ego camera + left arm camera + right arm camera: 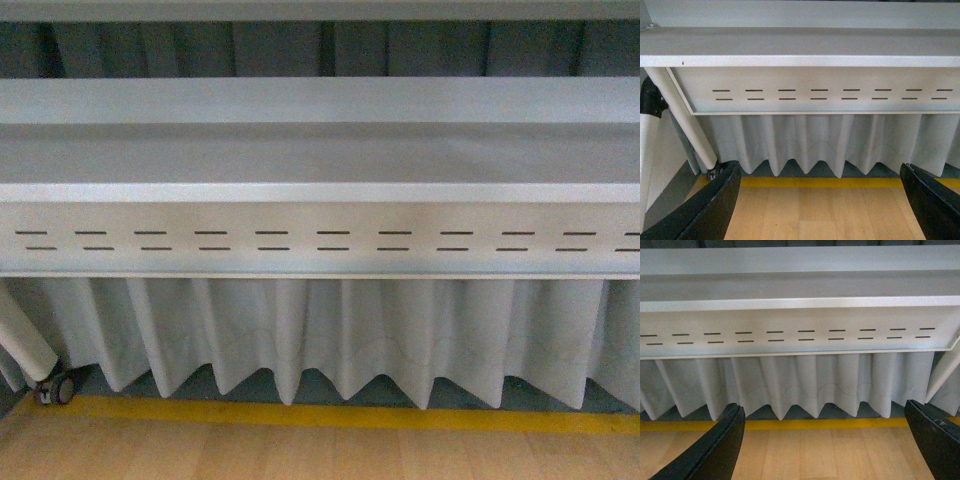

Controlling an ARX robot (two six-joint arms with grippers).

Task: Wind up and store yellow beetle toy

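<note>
**Both tools spread wide, low before the bench**

From where I stand, the robot faces the front edge of a pale grey bench (320,160). The front panel (320,240) carries two rows of short dark slots running side to side. Below the panel hangs a pleated light curtain (350,340). Its hem zigzags just above a yellow stripe (350,415) that runs along the wooden floor (300,455). At the far left of the front view a white leg (22,335) slants down to a small castor (55,390).

The left tool (820,172) has its jaws far apart — its two black fingers (715,205) sit in the lower corners of the left wrist view. Between them lie only floor, stripe and curtain, and nothing is pinched. A white leg also slants down beside that tool. The right tool (825,407) is likewise spread, with its black fingers (715,450) well apart and gripping nothing. The slotted panel and the curtain lie ahead of it.

The yellow beetle toy shows in none of the three views, so I cannot tell where it lies.
</note>
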